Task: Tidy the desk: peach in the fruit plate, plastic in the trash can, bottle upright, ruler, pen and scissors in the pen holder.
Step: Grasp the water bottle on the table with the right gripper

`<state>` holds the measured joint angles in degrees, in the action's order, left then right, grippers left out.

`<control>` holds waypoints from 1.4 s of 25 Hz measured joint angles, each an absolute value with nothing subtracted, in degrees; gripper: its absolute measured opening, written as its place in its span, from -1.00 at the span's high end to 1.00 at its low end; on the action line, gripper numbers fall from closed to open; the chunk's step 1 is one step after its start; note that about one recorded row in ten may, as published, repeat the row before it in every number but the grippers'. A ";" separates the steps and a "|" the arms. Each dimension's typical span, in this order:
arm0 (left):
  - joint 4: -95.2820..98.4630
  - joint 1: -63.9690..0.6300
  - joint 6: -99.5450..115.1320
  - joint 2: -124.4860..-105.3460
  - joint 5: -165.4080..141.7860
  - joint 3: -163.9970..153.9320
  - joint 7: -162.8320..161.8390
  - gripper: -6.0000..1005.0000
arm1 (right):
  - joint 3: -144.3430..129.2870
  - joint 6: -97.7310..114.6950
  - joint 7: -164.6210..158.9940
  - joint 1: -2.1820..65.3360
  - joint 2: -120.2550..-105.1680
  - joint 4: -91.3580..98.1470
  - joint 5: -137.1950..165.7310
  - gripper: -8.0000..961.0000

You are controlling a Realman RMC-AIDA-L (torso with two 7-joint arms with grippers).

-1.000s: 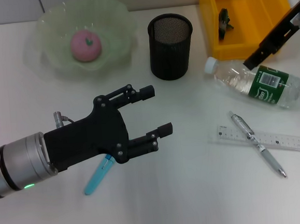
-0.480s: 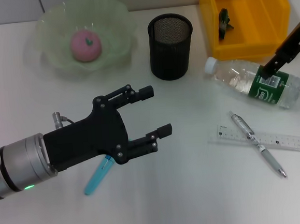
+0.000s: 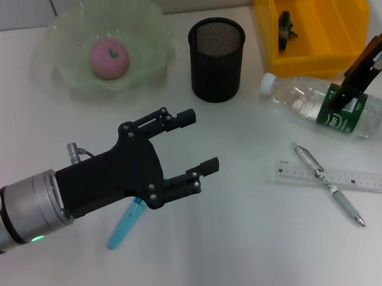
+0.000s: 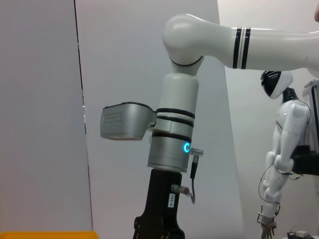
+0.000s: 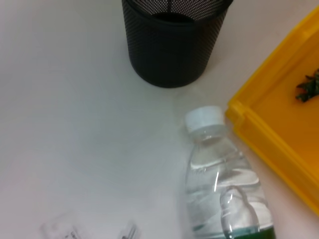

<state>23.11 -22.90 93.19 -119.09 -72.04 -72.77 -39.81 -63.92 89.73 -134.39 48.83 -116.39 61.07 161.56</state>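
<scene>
Right gripper (image 3: 339, 102) down on the lying water bottle (image 3: 323, 104) — to stand it, finger state unclear | left gripper (image 3: 194, 143) spread, idle over your scissors (image 3: 126, 223)

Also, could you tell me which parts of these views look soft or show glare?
Head view: evenly lit, the left gripper hovering large over the blue scissors. Right wrist view: the bottle shows bright highlights, and the pen holder looks slightly soft. Left wrist view: faces away from the desk.

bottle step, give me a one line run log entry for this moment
step: bottle upright | right gripper at lying bottle, grip unclear | left gripper open, idle above desk | peach in plate
</scene>
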 joint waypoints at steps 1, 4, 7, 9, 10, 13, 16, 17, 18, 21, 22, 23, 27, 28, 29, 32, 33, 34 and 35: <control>23.11 -22.92 93.18 -119.09 -72.04 -72.77 -39.81 -0.47 | -64.00 89.12 -134.38 48.74 -116.53 60.97 161.73 -0.73; 23.11 -22.92 93.14 -119.09 -72.05 -72.77 -39.81 -0.47 | -64.05 87.67 -134.37 48.50 -116.89 60.57 162.56 -0.73; 23.11 -22.89 93.14 -119.09 -72.07 -72.77 -39.81 -0.47 | -64.30 86.36 -134.36 48.46 -117.04 59.43 162.92 -0.73; 23.11 -22.88 93.15 -119.09 -72.07 -72.77 -39.81 -0.47 | -64.66 85.78 -134.35 48.47 -117.08 58.71 162.95 -0.73; 23.11 -22.88 93.17 -119.09 -72.07 -72.77 -39.81 -0.47 | -64.76 85.55 -134.35 48.51 -117.10 58.39 162.98 -0.73; 23.11 -22.85 93.20 -119.09 -72.07 -72.77 -39.81 -0.47 | -64.82 84.69 -134.15 48.58 -117.16 57.82 163.14 -0.73; 23.09 -22.75 93.23 -119.09 -72.07 -72.77 -39.81 -0.47 | -64.86 83.78 -133.69 48.45 -117.32 57.41 163.26 -0.73; 23.05 -22.69 93.27 -119.09 -72.07 -72.77 -39.81 -0.47 | -64.86 83.27 -133.50 48.46 -117.34 56.69 163.38 -0.73; 23.05 -22.69 93.27 -119.09 -72.07 -72.77 -39.81 -0.47 | -64.86 83.27 -133.50 48.46 -117.34 56.69 163.38 -0.73; 23.00 -22.62 93.32 -119.09 -72.07 -72.77 -39.81 -0.47 | -64.87 82.59 -132.91 48.53 -117.48 55.86 163.50 -0.73; 22.96 -22.58 93.34 -119.09 -72.07 -72.77 -39.81 -0.47 | -64.91 82.14 -132.26 48.52 -117.65 55.69 163.55 -0.73; 22.96 -22.58 93.34 -119.09 -72.07 -72.77 -39.81 -0.47 | -64.91 82.14 -132.26 48.52 -117.65 55.69 163.55 -0.73; 22.87 -22.58 93.38 -119.09 -72.07 -72.77 -39.81 -0.47 | -65.42 81.54 -131.33 48.41 -117.98 55.32 163.66 -0.73; 22.87 -22.58 93.38 -119.09 -72.07 -72.77 -39.81 -0.47 | -65.42 81.54 -131.33 48.41 -117.98 55.32 163.66 -0.73; 22.81 -22.58 93.41 -119.09 -72.07 -72.77 -39.81 -0.47 | -65.62 81.38 -131.32 48.41 -117.99 55.11 163.70 -0.73; 22.53 -22.59 93.43 -119.09 -72.07 -72.77 -39.81 -0.46 | -66.16 80.69 -131.31 48.40 -118.04 54.32 163.96 -0.73; 22.49 -22.59 93.43 -119.09 -72.07 -72.77 -39.81 -0.46 | -66.16 80.69 -131.31 48.40 -118.04 54.32 163.96 -0.73; 22.49 -22.59 93.43 -119.09 -72.07 -72.77 -39.81 -0.46 | -66.17 80.48 -131.31 48.39 -118.06 54.12 164.07 -0.73; 22.44 -22.59 93.43 -119.09 -72.07 -72.77 -39.81 -0.46 | -66.17 80.23 -131.31 48.39 -118.09 53.88 164.18 -0.73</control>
